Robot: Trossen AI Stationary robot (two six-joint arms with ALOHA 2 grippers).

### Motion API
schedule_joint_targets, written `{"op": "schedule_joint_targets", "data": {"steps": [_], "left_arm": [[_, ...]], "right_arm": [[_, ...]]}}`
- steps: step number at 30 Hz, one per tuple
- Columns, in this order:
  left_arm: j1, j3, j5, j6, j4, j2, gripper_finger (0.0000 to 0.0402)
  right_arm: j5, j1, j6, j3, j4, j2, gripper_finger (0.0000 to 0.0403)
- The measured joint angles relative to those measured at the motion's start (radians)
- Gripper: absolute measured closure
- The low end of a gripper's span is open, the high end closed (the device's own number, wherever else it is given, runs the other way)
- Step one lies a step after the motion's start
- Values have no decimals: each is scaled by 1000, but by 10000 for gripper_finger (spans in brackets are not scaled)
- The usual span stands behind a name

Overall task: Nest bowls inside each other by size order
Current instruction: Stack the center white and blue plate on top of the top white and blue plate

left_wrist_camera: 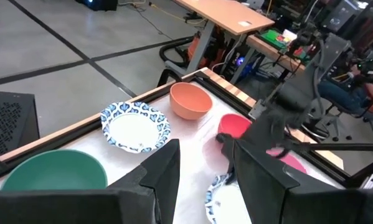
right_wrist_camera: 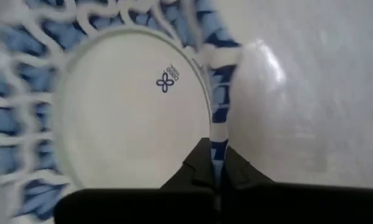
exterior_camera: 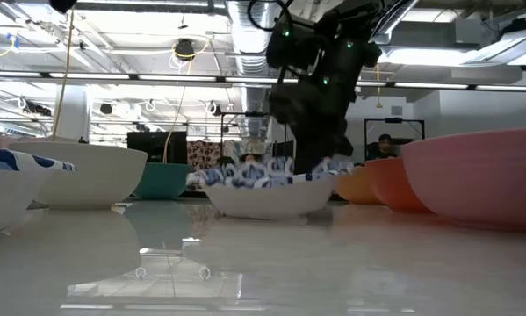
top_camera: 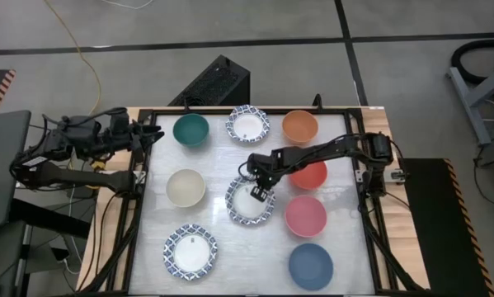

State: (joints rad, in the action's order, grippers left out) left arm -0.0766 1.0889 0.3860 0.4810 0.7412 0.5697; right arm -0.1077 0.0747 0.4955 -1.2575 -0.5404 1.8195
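Nine bowls stand on the white table top: teal [top_camera: 190, 129], blue-rimmed white [top_camera: 247, 124] and orange [top_camera: 299, 126] at the far side, cream [top_camera: 185, 187], red [top_camera: 311, 175], pink [top_camera: 305, 215], blue [top_camera: 310, 265], and a blue-rimmed white one [top_camera: 190, 251] near the front. My right gripper [top_camera: 261, 192] is shut on the rim of the middle blue-rimmed bowl [top_camera: 245, 205], which also shows in the low view [exterior_camera: 267, 189]. My left gripper [top_camera: 152, 132] is open and empty at the table's far left edge, beside the teal bowl. My right gripper pinches the middle bowl's blue patterned rim [right_wrist_camera: 219, 138] on its right side. One finger is inside the bowl and one outside. The fingers [right_wrist_camera: 198, 167] come from above, pointing down. The bowl's base rests on the table [exterior_camera: 264, 213].
A raised black frame [top_camera: 370, 111] runs around the table top. The red and pink bowls stand close to the right of the held bowl, the cream bowl to its left. In the left wrist view, a desk [left_wrist_camera: 226, 15] stands beyond the table.
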Motion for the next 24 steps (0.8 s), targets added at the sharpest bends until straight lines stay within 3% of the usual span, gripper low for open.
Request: {"op": "schedule_joint_targets", "data": {"steps": [9, 15, 24], "left_arm": [[0, 0, 19, 4, 12, 0, 264], [0, 0, 43, 6, 12, 0, 264], [0, 0, 45, 14, 12, 0, 264]], "right_arm": [[-31, 117, 130, 0, 20, -159, 395], [-20, 201, 225, 0, 159, -223, 395], [157, 321, 385, 0, 363, -192, 395]]}}
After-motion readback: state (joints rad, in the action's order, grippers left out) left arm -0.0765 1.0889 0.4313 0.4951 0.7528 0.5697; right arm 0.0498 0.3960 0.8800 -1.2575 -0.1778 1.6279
